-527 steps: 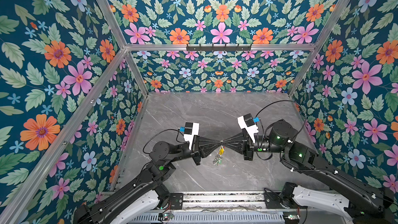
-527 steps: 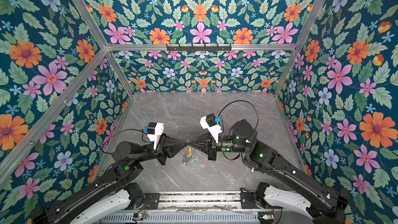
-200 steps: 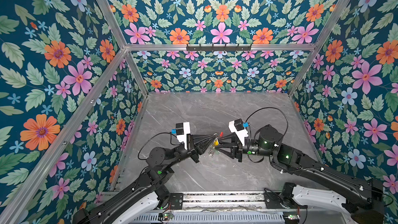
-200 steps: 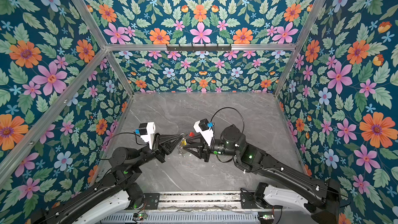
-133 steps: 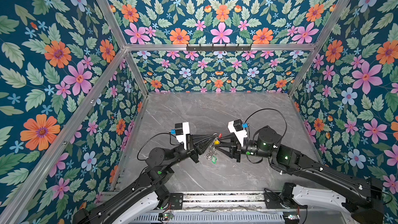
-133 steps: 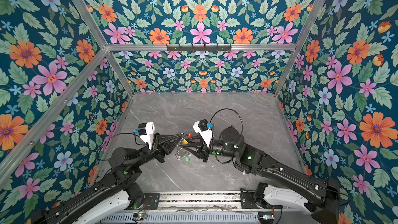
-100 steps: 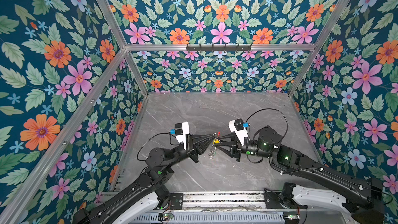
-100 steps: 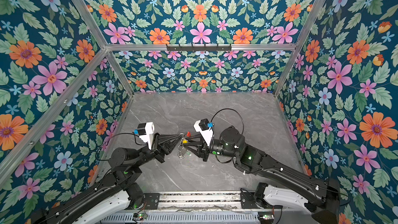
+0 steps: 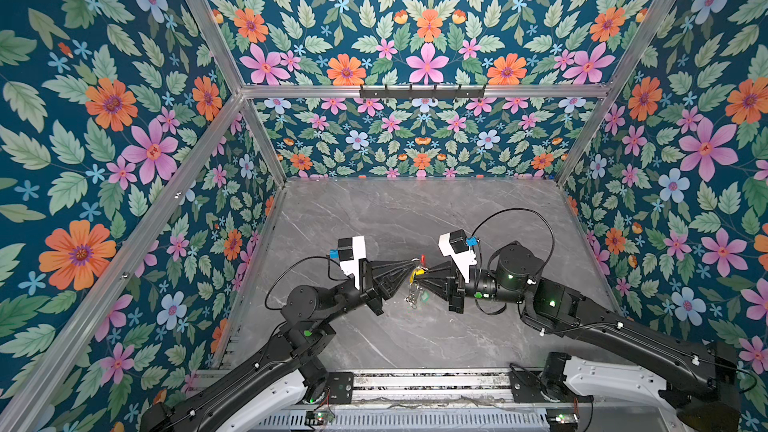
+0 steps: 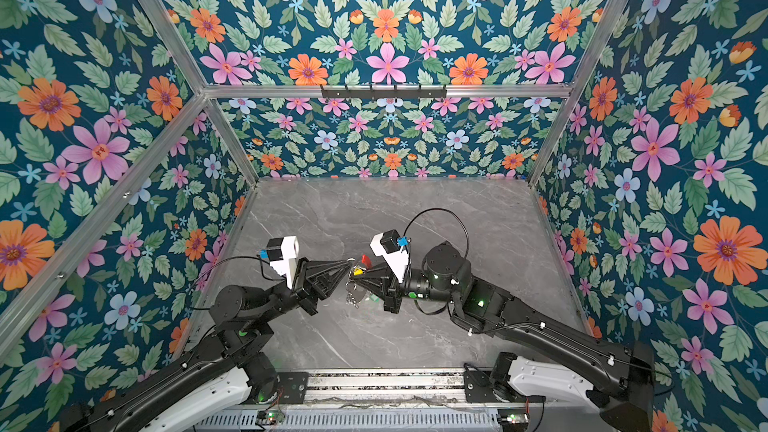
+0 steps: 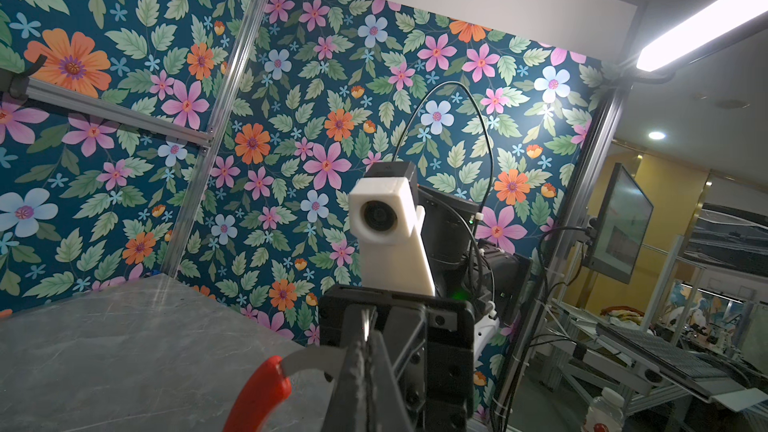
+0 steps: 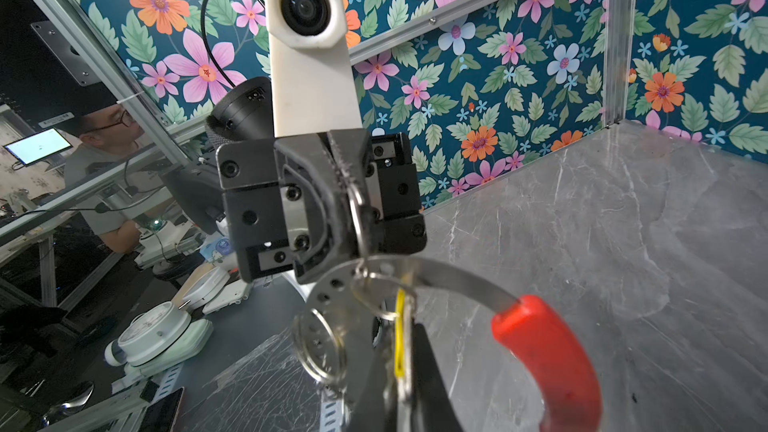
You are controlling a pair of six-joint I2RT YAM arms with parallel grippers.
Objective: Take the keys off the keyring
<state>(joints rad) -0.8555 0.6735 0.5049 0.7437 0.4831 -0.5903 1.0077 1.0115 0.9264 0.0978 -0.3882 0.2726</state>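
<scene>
**Keyring, held above the table in both my grippers**

Table (image 9: 374, 222): grey marble.
My left gripper (image 9: 410, 269) is clamped on the keyring (image 12: 457, 276).
The red sleeve (image 12: 548, 351) is clearest in the wrist views.
My right gripper (image 9: 421, 276) pinches the yellow key (image 12: 400, 334); the right wrist view and the top views show this.
The green key (image 9: 424, 296) dangles, seen in the top views only.

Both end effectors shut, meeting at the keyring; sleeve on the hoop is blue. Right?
No: the sleeve on the keyring is red, not blue, per the right wrist view. Left end effector and right end effector are shut, meeting at the keyring.
</scene>
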